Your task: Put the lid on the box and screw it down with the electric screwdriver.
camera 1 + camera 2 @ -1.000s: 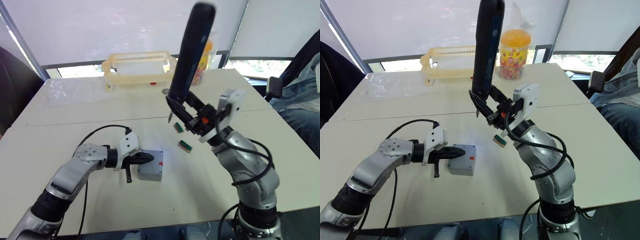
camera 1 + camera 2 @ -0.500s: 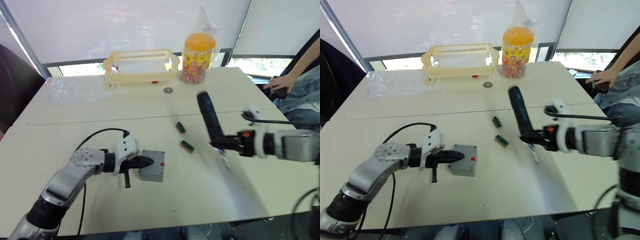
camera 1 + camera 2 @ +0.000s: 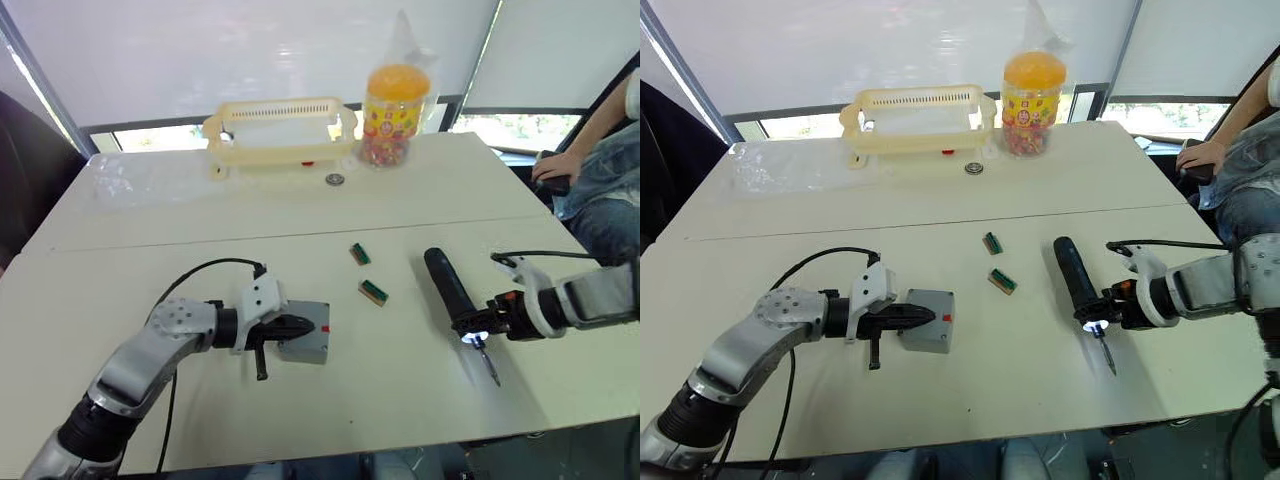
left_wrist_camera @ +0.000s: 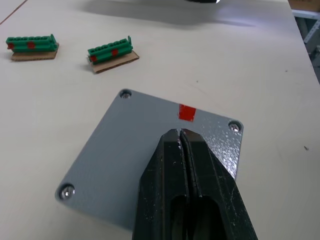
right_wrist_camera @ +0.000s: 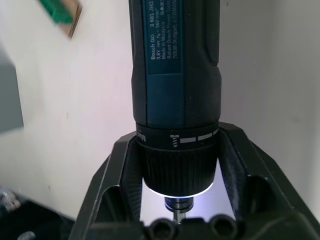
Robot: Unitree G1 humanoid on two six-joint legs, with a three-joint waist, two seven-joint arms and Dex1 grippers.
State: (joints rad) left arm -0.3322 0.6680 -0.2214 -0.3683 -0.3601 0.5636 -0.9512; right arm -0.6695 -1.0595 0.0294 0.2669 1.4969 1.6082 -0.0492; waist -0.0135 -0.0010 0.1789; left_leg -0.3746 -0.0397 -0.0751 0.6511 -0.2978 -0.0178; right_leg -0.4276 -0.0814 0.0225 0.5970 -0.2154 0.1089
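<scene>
Lid (image 4: pixel 150 160) sits flat on the box (image 3: pixel 305 346), toward the near-left part of the tabletop (image 3: pixel 150 250); we see screws at its corners. Our left tool (image 4: pixel 181 134) rests its tip on it, fingers pressed together. Toward the near right edge, our right tool (image 5: pixel 177 207) is clamped on the electric screwdriver (image 3: pixel 452 296), lying low over the tabletop, tip light on.

On the table (image 3: pixel 940 215) there are: one grey box (image 3: pixel 929 320) with its lid (image 4: pixel 150 160) on, one electric screwdriver (image 3: pixel 1075 280), two green terminal blocks (image 3: pixel 1002 281) (image 3: pixel 992 243), one yellow basket (image 3: pixel 917 121) at the far side, one candy jar (image 3: pixel 1033 91), and one small round metal piece (image 3: pixel 974 168).
</scene>
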